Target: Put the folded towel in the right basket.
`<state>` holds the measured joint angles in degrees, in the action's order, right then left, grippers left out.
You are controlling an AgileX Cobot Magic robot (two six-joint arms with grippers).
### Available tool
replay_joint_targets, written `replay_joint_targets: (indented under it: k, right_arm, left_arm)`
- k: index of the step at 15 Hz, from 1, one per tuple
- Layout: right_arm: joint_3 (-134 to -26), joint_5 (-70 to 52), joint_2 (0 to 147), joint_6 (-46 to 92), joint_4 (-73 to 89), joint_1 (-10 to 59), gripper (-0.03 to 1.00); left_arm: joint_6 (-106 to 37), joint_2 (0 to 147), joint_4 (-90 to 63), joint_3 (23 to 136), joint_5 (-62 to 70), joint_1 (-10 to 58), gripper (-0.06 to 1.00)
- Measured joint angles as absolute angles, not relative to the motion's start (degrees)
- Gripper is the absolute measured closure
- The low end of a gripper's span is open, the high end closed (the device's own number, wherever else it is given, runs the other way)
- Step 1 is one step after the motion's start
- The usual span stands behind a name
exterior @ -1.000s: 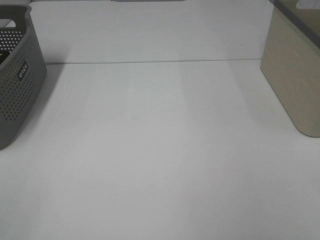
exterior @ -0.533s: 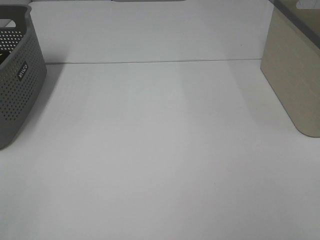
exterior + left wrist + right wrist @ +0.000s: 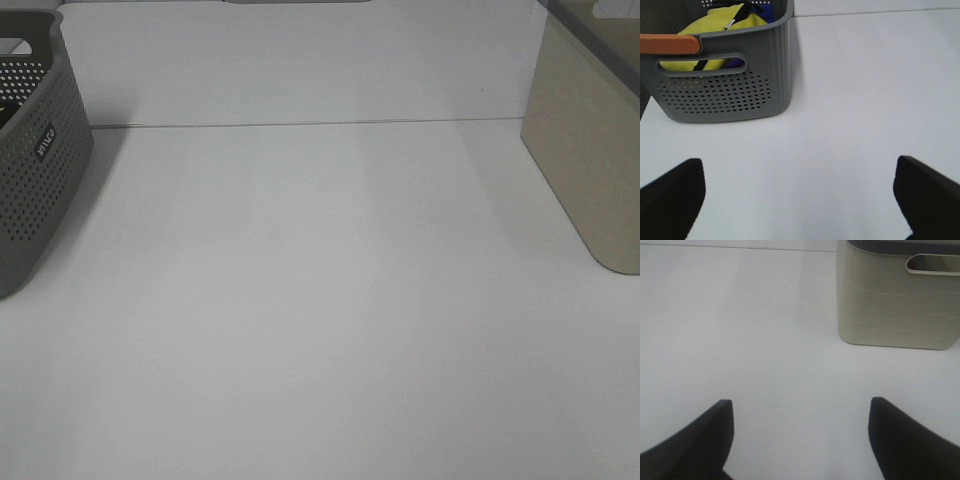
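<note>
No movement since the earlier frames; scene unchanged on white tabletop [image 3: 320, 330]. Grey perforated plastic basket [image 3: 30, 170] at table's left edge, small label on its side, writing too small to read. Beige grid-patterned basket [image 3: 590, 160] at table's right edge. Left gripper [image 3: 800, 195] wide open, empty, near grey basket holding yellow cloth [image 3: 715, 30] with blue beneath. Right gripper [image 3: 800, 440] wide open, empty, near beige basket. Folded towel not clearly identifiable.

Plain matte black fingers [image 3: 670, 200] on both grippers
</note>
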<state>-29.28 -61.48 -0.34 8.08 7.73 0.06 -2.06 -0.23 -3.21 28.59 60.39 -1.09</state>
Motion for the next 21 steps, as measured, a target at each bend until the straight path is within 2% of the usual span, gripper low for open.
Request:
replay_joint_targets:
  k: [21]
  right_arm:
    - [-29.28, -61.42, -0.34, 8.08, 7.96, 0.06, 0.25]
  left_arm:
    - [-2.06, -0.23, -3.21, 28.59, 60.39, -1.09, -0.03]
